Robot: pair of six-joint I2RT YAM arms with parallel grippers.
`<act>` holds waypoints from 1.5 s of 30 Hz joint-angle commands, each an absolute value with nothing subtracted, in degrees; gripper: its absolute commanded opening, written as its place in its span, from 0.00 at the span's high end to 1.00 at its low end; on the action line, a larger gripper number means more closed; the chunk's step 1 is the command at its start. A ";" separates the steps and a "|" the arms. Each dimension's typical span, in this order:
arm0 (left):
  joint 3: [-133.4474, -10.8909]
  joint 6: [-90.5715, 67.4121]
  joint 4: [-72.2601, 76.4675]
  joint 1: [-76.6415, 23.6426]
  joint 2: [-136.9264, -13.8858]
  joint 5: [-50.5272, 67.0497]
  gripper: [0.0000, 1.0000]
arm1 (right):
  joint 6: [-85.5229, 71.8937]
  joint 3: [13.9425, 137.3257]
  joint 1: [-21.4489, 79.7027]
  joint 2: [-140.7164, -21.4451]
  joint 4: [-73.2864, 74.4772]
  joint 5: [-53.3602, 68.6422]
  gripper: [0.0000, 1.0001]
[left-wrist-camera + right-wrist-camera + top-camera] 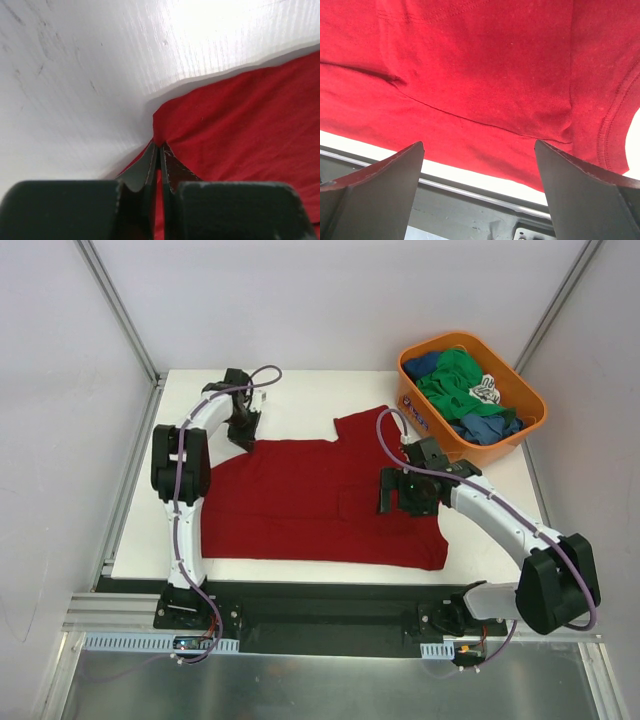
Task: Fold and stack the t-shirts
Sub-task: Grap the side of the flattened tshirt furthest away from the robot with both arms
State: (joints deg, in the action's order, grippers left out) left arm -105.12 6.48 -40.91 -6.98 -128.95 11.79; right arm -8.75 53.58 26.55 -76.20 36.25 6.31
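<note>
A large dark red t-shirt (310,500) lies spread flat on the white table (300,390). My left gripper (243,435) is at its far left corner, shut on the cloth's edge; in the left wrist view the fingers (150,165) pinch the red t-shirt (240,125) at its corner. My right gripper (398,495) hovers open over the shirt's right side, holding nothing; the right wrist view shows the red t-shirt (480,70) under its spread fingers (385,175). Green (455,380) and blue (490,427) t-shirts lie in the orange tub (415,405).
The orange tub stands at the table's far right corner. The table's front edge and a metal rail (470,192) run just below the shirt's hem. White walls close in the table on three sides.
</note>
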 commanded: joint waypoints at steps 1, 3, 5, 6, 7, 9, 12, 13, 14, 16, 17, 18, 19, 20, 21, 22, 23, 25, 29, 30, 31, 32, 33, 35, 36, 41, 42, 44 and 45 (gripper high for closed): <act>-102.40 3.00 -42.19 -10.10 -121.12 -1.54 1.00 | -8.26 52.82 26.46 -72.78 35.07 5.63 0.03; -100.12 0.10 -42.10 -12.03 -118.14 -5.17 1.00 | -8.00 52.47 26.54 -72.07 34.89 5.54 0.03; -97.23 -4.21 -42.19 -13.53 -115.51 -10.60 1.00 | -6.77 52.38 26.46 -71.98 35.59 5.28 0.03; -96.08 -5.52 -42.27 -15.01 -114.62 -12.72 1.00 | -6.33 52.38 26.46 -72.07 35.94 4.66 0.03; -94.85 -7.80 -42.28 -15.73 -113.74 -13.96 1.00 | -5.46 52.30 26.46 -72.07 36.30 4.40 0.03; -90.63 -10.01 -42.36 -18.00 -110.84 -14.76 1.00 | -4.75 52.21 26.46 -71.89 36.83 4.31 0.03; -85.53 -16.84 -42.54 -21.17 -107.58 -16.61 1.00 | -3.52 51.94 26.46 -71.54 36.91 4.92 0.03; -83.17 -18.53 -42.71 -22.05 -106.19 -16.09 1.00 | -2.73 52.03 26.46 -71.46 37.18 4.92 0.03; -82.01 -20.37 -43.24 -22.76 -105.56 -15.47 1.00 | -2.55 52.03 26.54 -71.54 37.44 4.57 0.03; -78.07 -25.39 -43.51 -24.87 -103.20 -13.63 1.00 | -2.02 51.86 26.46 -71.19 37.70 3.69 0.03; -76.65 -27.05 -43.51 -25.74 -102.49 -13.62 1.00 | -1.67 51.68 26.46 -71.02 37.62 3.52 0.03; -75.42 -29.59 -43.51 -26.62 -101.78 -13.01 1.00 | -1.50 51.59 26.46 -71.02 37.70 3.60 0.03; -73.50 -30.14 -43.59 -27.85 -100.91 -12.05 1.00 | -1.41 51.59 26.46 -71.19 37.62 3.69 0.03; -72.78 -30.93 -43.59 -28.56 -100.46 -11.26 0.93 | -1.06 51.59 26.46 -71.37 37.62 3.69 0.03; -71.99 -32.24 -43.59 -29.09 -100.02 -9.86 0.82 | -0.88 51.68 26.46 -71.45 37.62 3.69 0.03; -70.85 -32.43 -43.68 -29.70 -99.24 -8.63 0.73 | -0.79 51.77 26.37 -71.89 37.62 3.69 0.03; -70.40 -32.78 -43.59 -29.88 -98.88 -7.74 0.64 | -0.79 51.94 26.45 -72.07 37.62 3.78 0.03; -69.44 -32.52 -43.68 -30.06 -97.39 -5.55 0.50 | -0.53 52.29 26.37 -72.77 37.53 3.87 0.03; -70.05 -32.34 -44.82 -29.97 -94.05 -6.24 0.30 | -0.70 52.73 26.37 -72.95 37.00 3.87 0.03; -70.40 -32.08 -44.82 -29.88 -93.26 -6.59 0.25 | -0.62 52.73 26.28 -72.95 36.91 3.78 0.03; -71.18 -31.73 -44.74 -29.71 -92.03 -6.94 0.02 | -0.79 52.73 26.28 -72.86 36.83 3.78 0.03; -71.80 -31.38 -44.74 -29.36 -91.67 -7.73 0.01 | -0.79 52.73 26.28 -72.95 36.65 3.69 0.03; -73.37 -30.59 -44.74 -28.40 -91.76 -8.26 0.01 | -1.05 52.73 26.11 -73.21 36.48 3.69 0.03; -75.40 -29.54 -44.91 -26.46 -93.51 -8.96 0.01 | -1.23 52.82 26.02 -73.56 36.21 3.69 0.03; -77.15 -29.18 -44.91 -24.02 -94.47 -8.18 0.01 | -1.32 52.91 25.84 -74.09 36.12 3.69 0.03; -80.68 -29.53 -44.91 -16.54 -101.15 -4.49 0.01 | -2.55 53.61 25.66 -75.06 35.25 4.30 0.03; -81.12 -29.62 -44.74 -15.74 -101.95 -2.39 0.01 | -2.55 53.70 25.58 -75.32 35.24 4.31 0.03; -82.17 -29.36 -44.91 -14.42 -104.32 -0.88 0.06 | -2.72 53.79 25.58 -75.50 35.42 3.78 0.03; -82.96 -28.83 -44.91 -14.33 -105.02 -0.70 0.13 | -2.81 53.79 25.49 -75.59 35.42 3.69 0.03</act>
State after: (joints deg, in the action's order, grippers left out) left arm -80.31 -30.24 -43.24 -15.79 -101.51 -4.38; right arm -2.13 51.77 25.91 -75.24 36.18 4.67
